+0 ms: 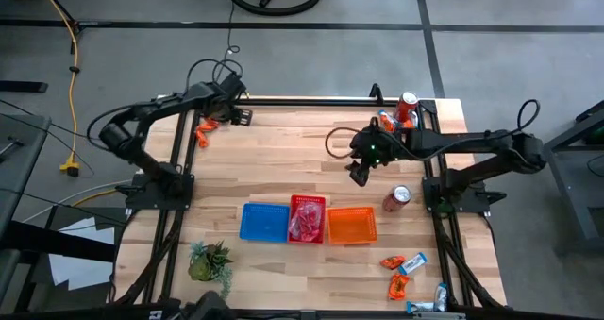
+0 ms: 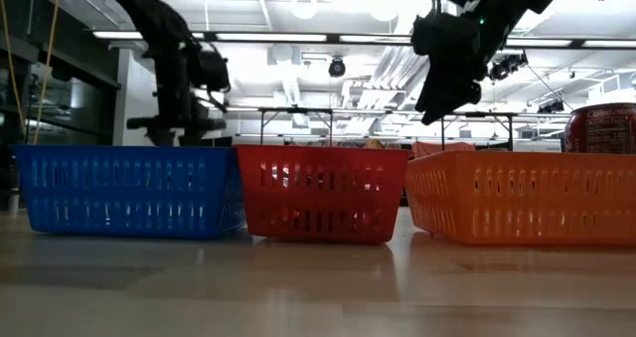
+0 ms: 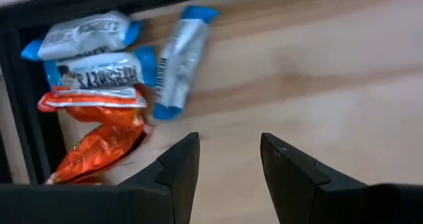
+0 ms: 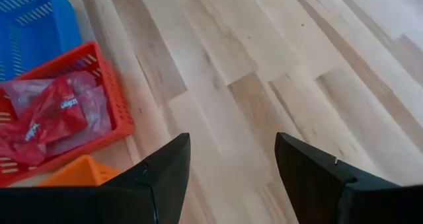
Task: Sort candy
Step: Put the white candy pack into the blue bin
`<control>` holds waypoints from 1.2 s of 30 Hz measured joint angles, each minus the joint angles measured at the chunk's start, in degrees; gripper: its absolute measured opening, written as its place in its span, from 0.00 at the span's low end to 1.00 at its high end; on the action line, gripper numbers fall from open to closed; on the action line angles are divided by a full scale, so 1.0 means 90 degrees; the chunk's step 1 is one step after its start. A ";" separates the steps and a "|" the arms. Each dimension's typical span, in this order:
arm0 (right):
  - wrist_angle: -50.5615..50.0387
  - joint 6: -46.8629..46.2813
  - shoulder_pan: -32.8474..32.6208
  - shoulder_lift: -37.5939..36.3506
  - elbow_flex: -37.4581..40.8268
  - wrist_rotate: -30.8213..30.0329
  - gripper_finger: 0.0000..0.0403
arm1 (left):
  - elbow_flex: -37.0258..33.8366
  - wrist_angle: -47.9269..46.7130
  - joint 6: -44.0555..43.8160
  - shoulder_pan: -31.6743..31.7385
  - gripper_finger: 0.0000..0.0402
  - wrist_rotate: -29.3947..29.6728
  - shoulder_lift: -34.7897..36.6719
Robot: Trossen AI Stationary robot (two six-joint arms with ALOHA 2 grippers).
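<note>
Blue-and-silver candy (image 3: 99,69) reads HERSHEY'S at the bench's far-left corner, orange wrappers illegible; left gripper (image 3: 228,161) and right gripper (image 4: 231,164) gape empty

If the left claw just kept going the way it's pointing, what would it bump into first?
Probably bare table. The left gripper stands open and empty, and the blue-and-silver candies and orange candies lie off to one side of its line, though depth is hard to judge.
</note>
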State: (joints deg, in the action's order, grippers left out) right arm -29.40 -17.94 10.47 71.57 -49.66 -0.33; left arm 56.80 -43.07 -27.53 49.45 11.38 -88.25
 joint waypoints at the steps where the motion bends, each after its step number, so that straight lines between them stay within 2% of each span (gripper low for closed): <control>1: 0.0005 0.0127 0.0098 0.0000 0.0004 0.0098 0.54 | 0.0000 0.0082 -0.0086 0.0057 0.37 0.0050 -0.0112; 7: 0.0071 0.0717 0.0541 0.0000 -0.0008 0.0603 0.54 | 0.0000 0.0321 -0.0448 0.0201 0.37 0.0622 -0.0732; 21: 0.0067 0.0874 0.0798 0.0000 -0.0011 0.0661 0.54 | 0.0104 0.0913 -0.0411 0.0208 0.36 0.1301 -0.1748; 24: 0.0062 0.0867 0.0798 0.0000 -0.0011 0.0661 0.54 | 0.0208 0.0897 -0.0101 0.0148 0.29 0.1329 -0.1782; 29: 0.0062 0.0902 0.0798 0.0000 -0.0011 0.0659 0.54 | 0.0325 0.0806 0.0187 0.0124 0.04 0.1008 -0.1572; 36: 0.0057 0.1026 0.0822 -0.0367 -0.0015 0.0529 0.54 | 0.0325 0.0407 0.0513 -0.0184 0.01 0.0797 -0.0500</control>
State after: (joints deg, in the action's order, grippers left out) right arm -28.88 -8.70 17.87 68.27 -49.80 4.44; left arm 59.72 -39.40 -22.92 47.80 18.55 -92.75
